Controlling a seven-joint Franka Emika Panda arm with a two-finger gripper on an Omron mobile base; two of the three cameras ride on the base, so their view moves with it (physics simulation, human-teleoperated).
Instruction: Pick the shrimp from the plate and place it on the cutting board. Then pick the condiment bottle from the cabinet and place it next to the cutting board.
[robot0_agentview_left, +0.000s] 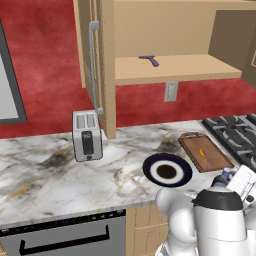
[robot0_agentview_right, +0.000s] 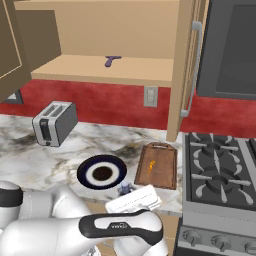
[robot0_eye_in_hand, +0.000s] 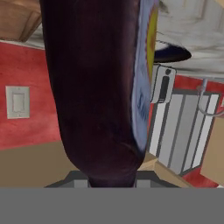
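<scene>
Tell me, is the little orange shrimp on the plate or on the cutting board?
On the cutting board. The shrimp lies on the reddish wood, and the plate beside it holds nothing.

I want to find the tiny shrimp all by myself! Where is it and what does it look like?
Find the stove with its black grates; just left of it on the marble counter lies a reddish-brown cutting board. The shrimp is the little curved orange sliver on that board. Nothing else on the board is orange, and the round plate beside it is dark navy and white.
</scene>
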